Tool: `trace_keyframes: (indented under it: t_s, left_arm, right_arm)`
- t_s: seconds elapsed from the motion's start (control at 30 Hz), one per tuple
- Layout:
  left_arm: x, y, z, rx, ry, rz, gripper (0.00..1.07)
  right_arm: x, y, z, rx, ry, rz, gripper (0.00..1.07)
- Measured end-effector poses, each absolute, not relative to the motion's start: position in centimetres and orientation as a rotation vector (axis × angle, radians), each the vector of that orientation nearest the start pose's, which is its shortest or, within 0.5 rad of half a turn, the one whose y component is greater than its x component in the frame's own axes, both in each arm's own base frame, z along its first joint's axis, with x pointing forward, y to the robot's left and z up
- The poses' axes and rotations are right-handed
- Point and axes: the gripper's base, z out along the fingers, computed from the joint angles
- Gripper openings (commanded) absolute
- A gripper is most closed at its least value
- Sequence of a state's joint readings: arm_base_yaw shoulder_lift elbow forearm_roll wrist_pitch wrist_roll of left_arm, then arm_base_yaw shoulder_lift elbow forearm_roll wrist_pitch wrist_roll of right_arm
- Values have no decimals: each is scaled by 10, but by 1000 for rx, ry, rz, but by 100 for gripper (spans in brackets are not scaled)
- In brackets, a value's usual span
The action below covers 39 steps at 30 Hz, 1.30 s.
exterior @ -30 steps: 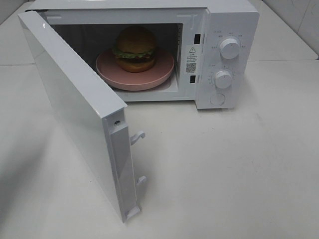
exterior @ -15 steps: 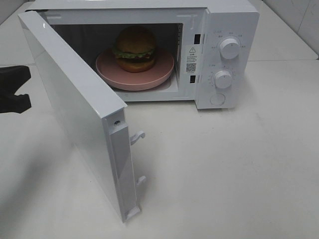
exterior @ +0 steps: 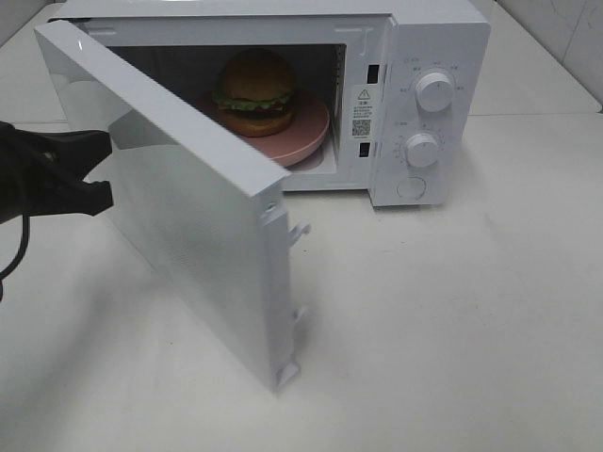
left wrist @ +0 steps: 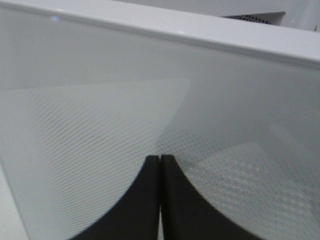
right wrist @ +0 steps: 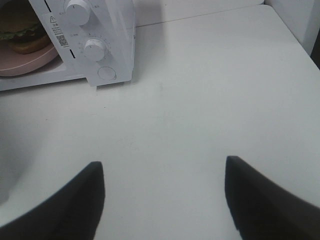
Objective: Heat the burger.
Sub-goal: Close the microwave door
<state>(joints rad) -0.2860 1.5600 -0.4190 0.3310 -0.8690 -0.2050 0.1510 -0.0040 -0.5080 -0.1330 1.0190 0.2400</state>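
Burger [exterior: 254,89] sits on the pink plate [exterior: 309,132] inside the microwave [exterior: 452,38], roughly centred in the cavity. From the right wrist camera you see only its edge [right wrist: 20,30] and a slice of the plate [right wrist: 25,62].

What's around and in the way:
- Door [exterior: 188,217] is part open, hinged on the left and swung out at an angle over the table [exterior: 452,311]. In the high view its top edge hides the plate's left part.
- The door stands between your left gripper and the cavity.
- Two latch hooks, upper [exterior: 299,231] and lower [exterior: 300,315], stick out of the door's free edge.
- The control panel on the right has an upper knob [exterior: 434,91], a lower knob [exterior: 422,150] and a round button [exterior: 412,187] below them. A warning sticker [exterior: 363,97] is on the frame beside the cavity.
- The table in front of the microwave is bare white.

Arms:
- Left gripper [exterior: 99,169] comes in level from the left edge of the high view, at about mid-height of the door. Its tips are at the door's outer face. In the left wrist view the gripper [left wrist: 160,157] has its fingers pressed together with nothing between them. The tips are right up against the dotted window, and it looks like contact.
- A black cable [exterior: 19,245] hangs below that arm.
- Right gripper [right wrist: 162,165] is out of the high view. Its wrist camera shows it above bare table, right of and in front of the control panel. Its fingers [right wrist: 85,200] are spread wide and hold nothing.
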Motion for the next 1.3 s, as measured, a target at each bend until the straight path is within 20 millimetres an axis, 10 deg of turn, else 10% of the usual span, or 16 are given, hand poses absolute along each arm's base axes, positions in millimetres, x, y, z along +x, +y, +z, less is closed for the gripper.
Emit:
trace_keyframes:
  t_s: [1.3]
  left_arm:
    - [315,-235,180,547,1701,-558,0]
  right_arm:
    - [-4,-11,283,92,1983,98,66]
